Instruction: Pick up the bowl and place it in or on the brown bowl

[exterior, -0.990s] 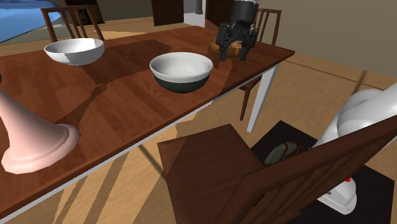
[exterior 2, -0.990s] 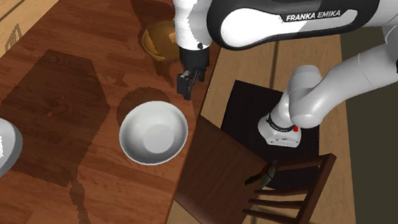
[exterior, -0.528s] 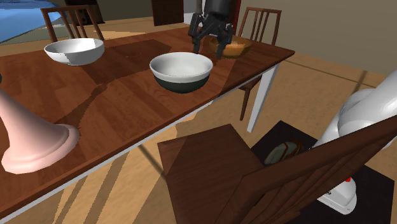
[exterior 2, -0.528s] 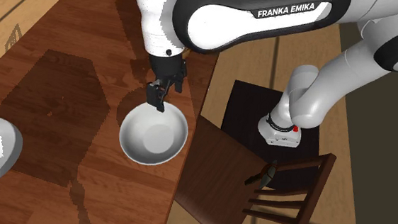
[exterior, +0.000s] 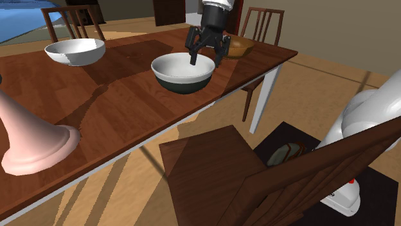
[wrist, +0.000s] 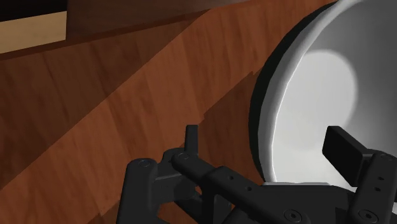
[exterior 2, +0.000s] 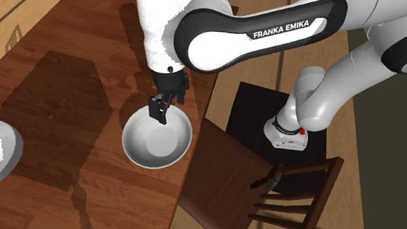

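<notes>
The gripper [exterior: 205, 60], fingers spread and holding nothing, straddles the rim of the white, dark-sided bowl [exterior: 177, 69] on the wooden table [exterior: 109, 96], on the side nearest the brown bowl [exterior: 240, 46], one finger inside, one outside.

Three bowls [exterior: 183, 72] [exterior: 75, 51] [exterior: 240, 47]; three chairs [exterior: 218, 173] [exterior: 71, 19] [exterior: 262, 22]; one pink flared object [exterior: 29, 138] — one table [exterior: 115, 96].
</notes>
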`<state>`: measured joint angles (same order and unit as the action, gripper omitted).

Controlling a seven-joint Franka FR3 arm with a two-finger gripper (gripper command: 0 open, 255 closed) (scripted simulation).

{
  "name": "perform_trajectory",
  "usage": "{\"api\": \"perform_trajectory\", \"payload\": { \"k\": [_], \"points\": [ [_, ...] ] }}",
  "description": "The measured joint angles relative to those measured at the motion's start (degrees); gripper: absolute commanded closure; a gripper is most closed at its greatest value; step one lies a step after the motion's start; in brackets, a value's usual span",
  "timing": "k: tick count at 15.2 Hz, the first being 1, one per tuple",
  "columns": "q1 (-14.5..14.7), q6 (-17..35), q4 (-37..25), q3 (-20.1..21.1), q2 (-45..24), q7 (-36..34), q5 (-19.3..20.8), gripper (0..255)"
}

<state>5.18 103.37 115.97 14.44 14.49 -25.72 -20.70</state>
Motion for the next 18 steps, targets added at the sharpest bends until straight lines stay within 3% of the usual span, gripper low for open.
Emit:
{"api": "perform_trajectory", "payload": {
  "k": [6,7,18],
  "points": [
    [0.0,0.6,0.6,0.1,0.0,0.1,-0.1,0],
    [0.0,0.6,0.6,0.1,0.0,0.1,-0.1,255],
    [0.0,0.2,0.3,0.0,0.1,0.0,0.0,255]
  ]
}}
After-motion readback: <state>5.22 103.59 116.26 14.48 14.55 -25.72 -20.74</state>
